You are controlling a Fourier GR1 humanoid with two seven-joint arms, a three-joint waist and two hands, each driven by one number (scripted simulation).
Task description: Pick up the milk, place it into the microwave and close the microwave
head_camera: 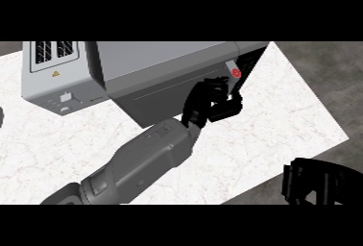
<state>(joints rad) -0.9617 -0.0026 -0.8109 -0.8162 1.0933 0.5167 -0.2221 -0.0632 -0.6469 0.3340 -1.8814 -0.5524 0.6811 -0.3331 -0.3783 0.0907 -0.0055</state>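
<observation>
The grey microwave (pixel 163 62) lies across the upper part of the head view, with its dark opening (pixel 249 60) at its right end. A pale milk carton (pixel 232 68) with a red spot shows at that opening, its lower part hidden. My left hand (pixel 215 98) comes up from the lower left on its grey forearm (pixel 145 158) and reaches the opening. Its fingers (pixel 211 89) and thumb (pixel 228 108) curl round the carton's lower end. My right hand (pixel 312 185) rests open at the lower right, off the counter's edge.
The white marbled counter (pixel 284 120) runs to a slanted right edge with dark floor (pixel 333 72) beyond it. The microwave's vented grey panel (pixel 56 67) faces the left side.
</observation>
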